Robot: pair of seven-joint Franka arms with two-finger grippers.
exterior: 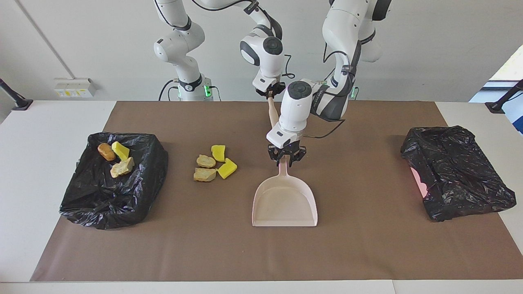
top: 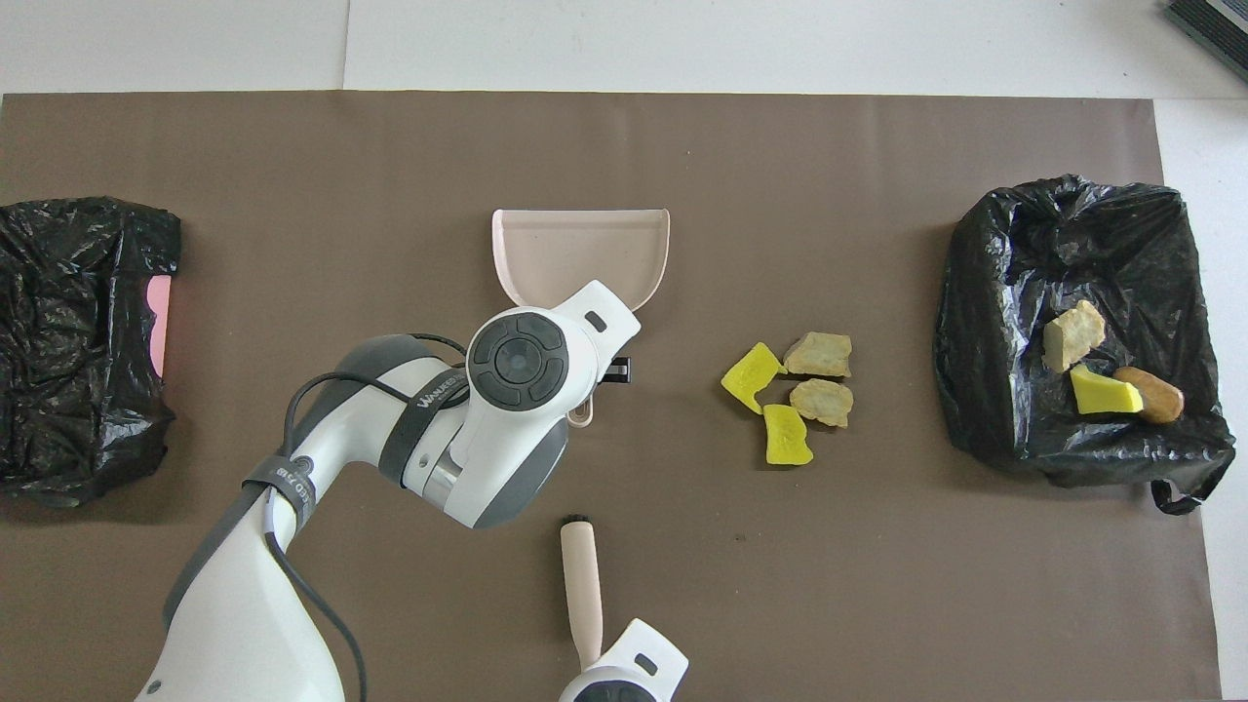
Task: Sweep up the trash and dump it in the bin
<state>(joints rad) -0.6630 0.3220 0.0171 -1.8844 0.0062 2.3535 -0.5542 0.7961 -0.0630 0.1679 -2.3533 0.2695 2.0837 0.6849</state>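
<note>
We see four trash scraps (exterior: 213,163) loose on the mat beside the dustpan (exterior: 285,202), three in the black-bagged bin (exterior: 110,179), the left gripper (exterior: 286,157) closing around the dustpan's handle, the right gripper (exterior: 270,92) closed on a brush (top: 583,585).

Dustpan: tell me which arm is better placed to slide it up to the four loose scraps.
Left. The left gripper is closing on the handle of the dustpan; the right gripper holds the brush.
</note>
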